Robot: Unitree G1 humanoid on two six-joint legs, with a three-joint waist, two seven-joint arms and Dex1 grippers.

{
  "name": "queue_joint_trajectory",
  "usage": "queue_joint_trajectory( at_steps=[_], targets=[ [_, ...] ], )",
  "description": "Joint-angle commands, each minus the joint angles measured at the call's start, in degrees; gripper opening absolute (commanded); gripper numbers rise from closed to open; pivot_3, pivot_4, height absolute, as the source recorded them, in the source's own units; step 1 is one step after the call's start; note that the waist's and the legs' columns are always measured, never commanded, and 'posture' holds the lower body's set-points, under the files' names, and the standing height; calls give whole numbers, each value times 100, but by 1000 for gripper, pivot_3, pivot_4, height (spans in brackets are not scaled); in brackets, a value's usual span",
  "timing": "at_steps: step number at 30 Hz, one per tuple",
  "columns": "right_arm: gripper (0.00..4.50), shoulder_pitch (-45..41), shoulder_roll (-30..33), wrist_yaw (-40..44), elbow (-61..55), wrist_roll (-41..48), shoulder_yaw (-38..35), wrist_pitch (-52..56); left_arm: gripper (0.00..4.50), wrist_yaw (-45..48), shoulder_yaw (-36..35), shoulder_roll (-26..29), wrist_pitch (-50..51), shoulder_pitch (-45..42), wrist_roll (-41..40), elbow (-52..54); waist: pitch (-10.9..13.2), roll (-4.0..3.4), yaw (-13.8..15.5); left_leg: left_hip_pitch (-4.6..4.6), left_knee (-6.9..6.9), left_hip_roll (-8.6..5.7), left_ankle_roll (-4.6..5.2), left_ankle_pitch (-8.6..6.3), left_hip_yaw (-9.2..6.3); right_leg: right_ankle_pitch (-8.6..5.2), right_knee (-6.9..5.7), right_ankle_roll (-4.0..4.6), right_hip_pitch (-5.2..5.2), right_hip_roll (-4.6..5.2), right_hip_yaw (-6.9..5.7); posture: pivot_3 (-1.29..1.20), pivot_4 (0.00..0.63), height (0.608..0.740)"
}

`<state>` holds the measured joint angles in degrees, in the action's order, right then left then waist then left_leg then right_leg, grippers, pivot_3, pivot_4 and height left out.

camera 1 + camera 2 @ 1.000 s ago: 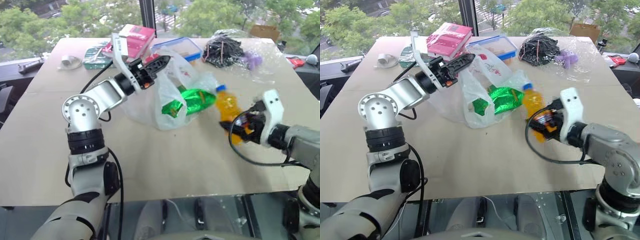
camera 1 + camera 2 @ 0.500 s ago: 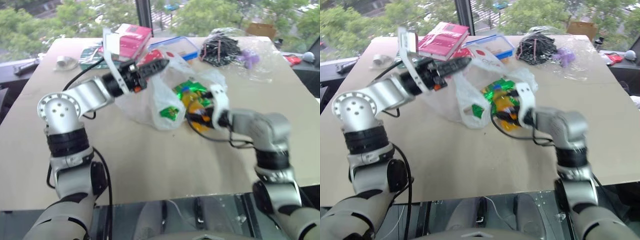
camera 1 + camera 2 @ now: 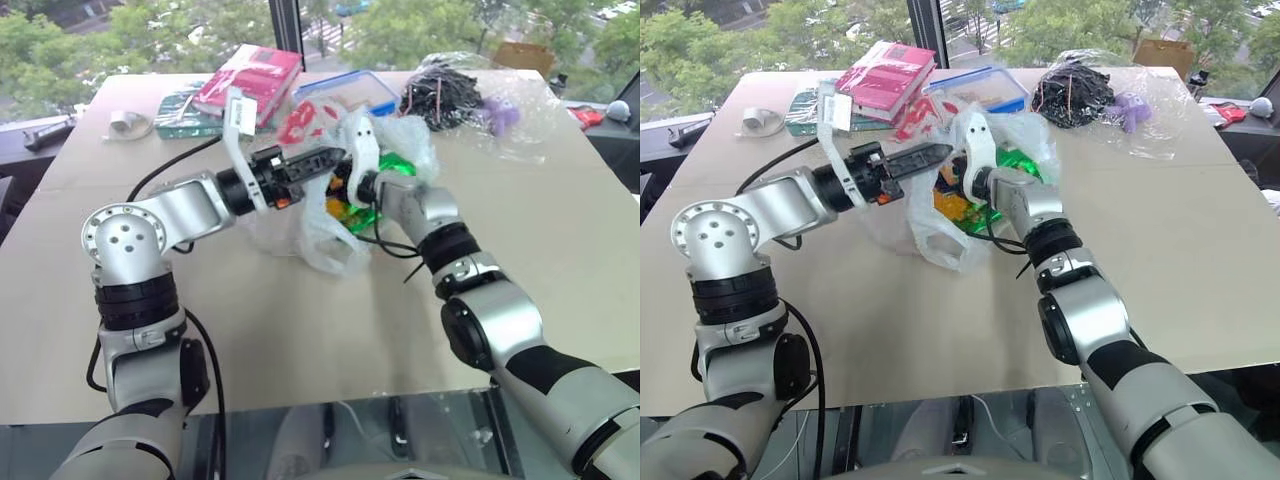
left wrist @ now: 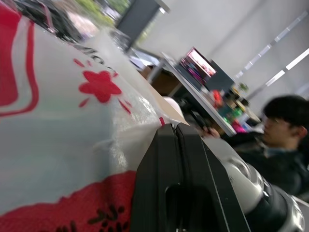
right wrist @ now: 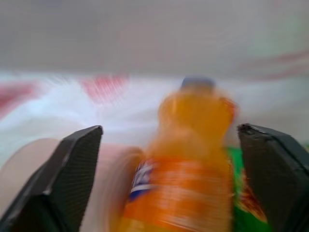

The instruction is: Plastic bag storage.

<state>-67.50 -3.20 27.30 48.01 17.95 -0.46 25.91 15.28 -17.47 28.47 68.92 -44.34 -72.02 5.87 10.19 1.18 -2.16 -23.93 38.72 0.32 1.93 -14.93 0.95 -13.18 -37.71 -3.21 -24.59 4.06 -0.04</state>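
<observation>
The plastic bag [image 3: 322,240], thin white with red print, lies mid-table with its mouth held up. My left gripper [image 3: 335,157] is shut on the bag's upper rim; the left wrist view shows its closed fingertips [image 4: 176,130] pinching the film [image 4: 72,121]. My right gripper [image 5: 170,128] reaches into the bag's mouth from the right, and its wrist [image 3: 362,150] shows at the opening. Its fingers [image 5: 77,164] stand wide apart, open. An orange drink bottle [image 5: 188,159] sits between them with a gap on each side. A green snack packet [image 3: 396,165] lies inside the bag.
At the table's far edge lie a pink box [image 3: 250,75], a blue-rimmed container [image 3: 360,92], black cables in clear wrap [image 3: 445,100] and a white roll [image 3: 125,122]. Bare table [image 3: 300,330] stretches in front of the bag. A seated person [image 4: 275,140] appears in the left wrist view.
My right arm swung in from the right, carrying the orange bottle into the bag's mouth, and its fingers spread off the bottle. The left gripper kept its hold on the bag's rim.
</observation>
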Motion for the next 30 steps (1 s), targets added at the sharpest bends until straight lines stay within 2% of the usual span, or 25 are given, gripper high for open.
queue_joint_trajectory(
  at_steps=[1,2,5,9,11,18,21,26,29,30],
  targets=[
    [4489,591,223,244,-1722,178,19,267,0,-72,-154,-35,-371,-59,144,-3,-1,0,19,0,-3,0,-2,1,-1,0,0,0,-1,0,0,0,150,740],
    [4489,1135,556,281,-2954,189,203,656,0,-71,-175,-68,-493,-82,222,-77,-1,0,31,0,-5,1,-3,2,-5,0,0,0,0,1,-5,0,150,740],
    [4489,2170,1247,162,-5405,283,449,1636,0,13,-154,-85,-674,-95,358,-133,-1,-1,135,-10,-9,0,-3,1,-12,0,-1,0,-3,6,-12,0,150,740],
    [4489,2839,1935,-82,-7145,437,351,2540,0,149,-85,-122,-768,-143,493,-192,-1,0,98,-13,-10,0,-7,4,12,0,1,0,-29,1,8,0,150,740],
    [4489,3043,2160,-305,-7505,396,171,2901,0,230,-43,-127,-822,-173,576,-212,-1,0,114,0,-12,1,-14,8,13,-1,-7,1,-24,-9,8,0,150,740],
    [4489,2746,2538,-860,-6078,-548,443,2390,0,594,1,-15,-681,-239,520,-176,-1,1,120,17,10,-8,2,3,16,1,-21,2,0,-10,14,0,150,740],
    [4500,2290,2486,-1057,-4587,-1006,481,1572,737,640,-25,94,-615,-255,475,-23,0,2,104,14,13,-9,-8,8,17,1,-20,1,-2,-12,17,0,150,740],
    [4500,1779,2403,-967,-3168,-1171,350,728,737,948,23,451,-454,19,487,319,0,2,98,9,-2,-5,-9,9,18,1,-7,2,-7,-11,17,0,150,740],
    [3710,1724,2408,-797,-2882,-1170,342,476,1939,1068,83,644,-436,171,537,589,0,1,97,8,-17,1,-9,9,21,1,6,2,-11,-9,20,0,150,740],
    [3245,1720,2404,-773,-2838,-1162,324,434,2394,1065,62,707,-411,220,516,649,0,1,99,8,-21,2,-9,9,22,1,9,2,-11,-9,20,0,150,740]
  ],
)
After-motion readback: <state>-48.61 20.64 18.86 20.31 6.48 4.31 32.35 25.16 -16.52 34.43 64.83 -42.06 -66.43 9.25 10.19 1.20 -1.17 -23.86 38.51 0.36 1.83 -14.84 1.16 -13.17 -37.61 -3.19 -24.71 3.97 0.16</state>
